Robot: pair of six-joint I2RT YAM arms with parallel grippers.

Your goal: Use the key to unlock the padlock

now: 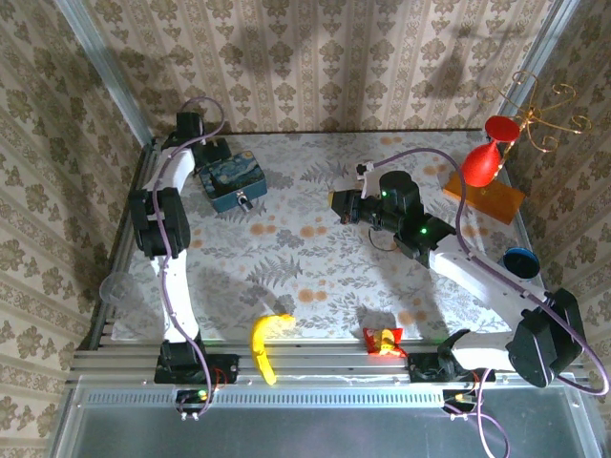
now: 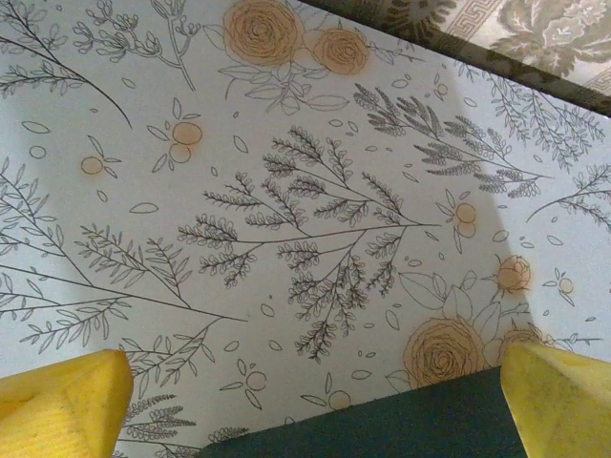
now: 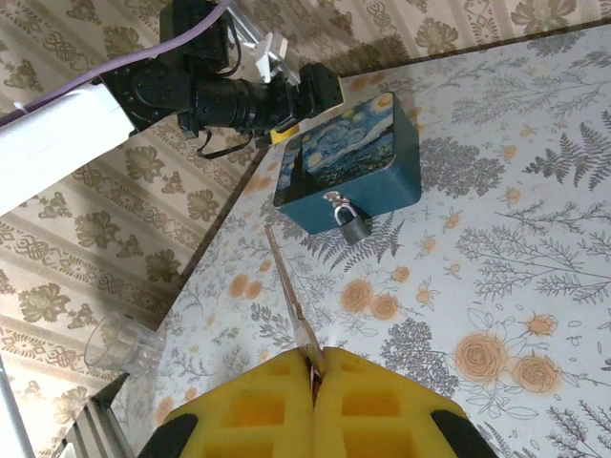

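A: What's the biggest thing?

B: The table (image 1: 315, 277), under a floral cloth. The left arm (image 1: 172, 239) runs up its left side and the right arm (image 1: 477, 267) crosses in from the near right corner.

A: And the box?

B: The box (image 3: 353, 157), blue with a night sky on its lid, sits at the far left of the table. The left gripper (image 2: 310, 401) is at its back edge with the jaws spread wide and nothing between them. In the left wrist view a dark edge shows low between the two yellow pads (image 2: 62, 401).

A: Anything else lying about?

B: A board (image 1: 485, 196) at the far right, a banana (image 1: 265, 343) and a red packet (image 1: 384, 341) on the near edge, a blue cup (image 1: 520, 260) beside the right arm, and a clear cup (image 1: 115, 286) off the left edge.

A: The right gripper?

B: The right gripper (image 3: 313, 367) is over the middle of the table, aimed left at the box. Its jaws are pressed together, pinching the key.

A: Where's the padlock?

B: The padlock (image 3: 353, 224) hangs from the hasp on the box's front wall, facing the right gripper. Its shackle looks closed.

A: And the key?

B: The key (image 3: 291, 296) is seen edge-on as a thin strip sticking out from between the pads. Its tip points towards the box, well apart from the padlock and to the left of it in the right wrist view.
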